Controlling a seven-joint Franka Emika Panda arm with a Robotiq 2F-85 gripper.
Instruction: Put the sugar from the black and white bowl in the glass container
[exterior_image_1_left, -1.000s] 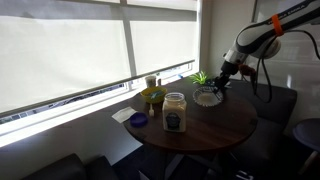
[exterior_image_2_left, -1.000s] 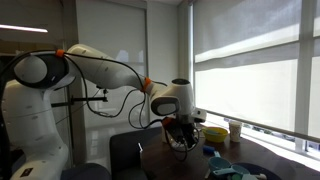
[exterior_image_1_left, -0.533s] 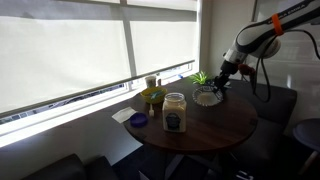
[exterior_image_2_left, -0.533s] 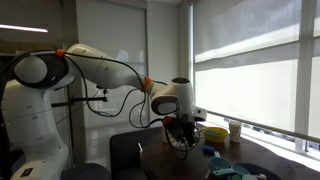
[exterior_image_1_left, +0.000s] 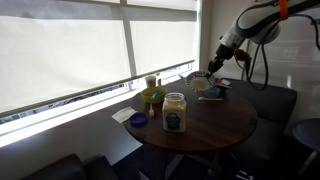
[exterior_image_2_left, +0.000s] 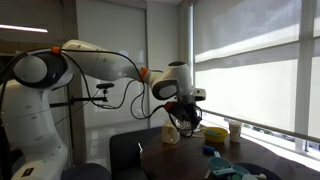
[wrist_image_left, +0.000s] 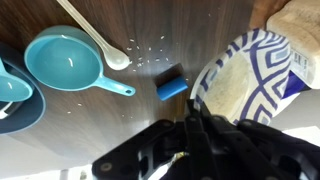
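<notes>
My gripper (exterior_image_1_left: 212, 71) is shut on the rim of the black and white bowl (exterior_image_1_left: 204, 87) and holds it tilted above the round wooden table (exterior_image_1_left: 215, 125). In the wrist view the bowl (wrist_image_left: 248, 78) shows a pale inside and a dark patterned rim, pinched between my fingers (wrist_image_left: 193, 112). The glass container (exterior_image_1_left: 175, 112), a tall clear jar with an open top and dark label, stands upright near the table's front, apart from the bowl. My gripper also shows raised in an exterior view (exterior_image_2_left: 186, 122).
Under the bowl lie teal measuring cups (wrist_image_left: 65, 62), a white spoon (wrist_image_left: 95, 35), a small blue block (wrist_image_left: 170, 86) and scattered grains. A yellow bowl (exterior_image_1_left: 153, 97), a small blue dish (exterior_image_1_left: 139, 120) and a white napkin (exterior_image_1_left: 122, 115) sit toward the window side.
The gripper has risen from the table with the bowl in it and moved a little toward the jar; the bowl now hangs tilted in the air.
</notes>
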